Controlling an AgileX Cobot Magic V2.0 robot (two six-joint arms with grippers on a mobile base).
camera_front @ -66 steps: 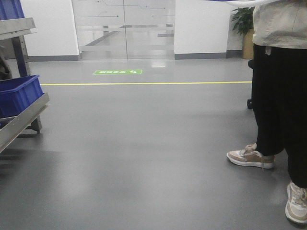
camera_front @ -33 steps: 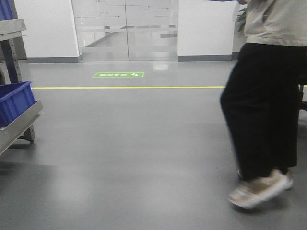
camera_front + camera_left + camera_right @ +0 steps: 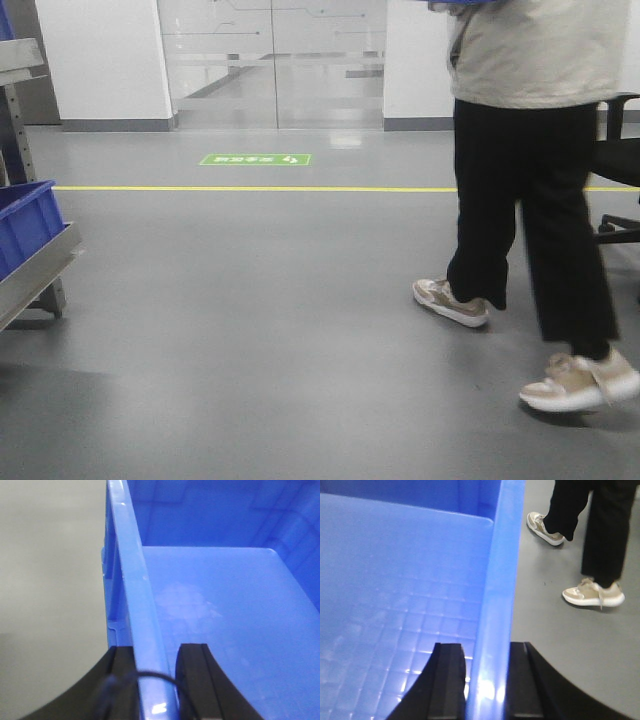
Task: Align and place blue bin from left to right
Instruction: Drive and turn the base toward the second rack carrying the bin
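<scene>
An empty blue bin fills both wrist views, and grey floor shows beyond its walls. In the left wrist view my left gripper is shut on the bin's left wall, one black finger outside and the other inside. In the right wrist view the same blue bin shows its gridded floor. My right gripper is shut on its right wall, straddling the rim. The front view shows neither gripper nor the held bin.
A metal rack at the left edge carries another blue bin. A person in black trousers walks at the right, close by. A black office chair stands behind them. A yellow floor line crosses ahead of glass doors.
The rack and its bin have slid toward the left edge of the front view. The person has stepped leftward from the right edge into fuller view, and a chair now shows behind them.
</scene>
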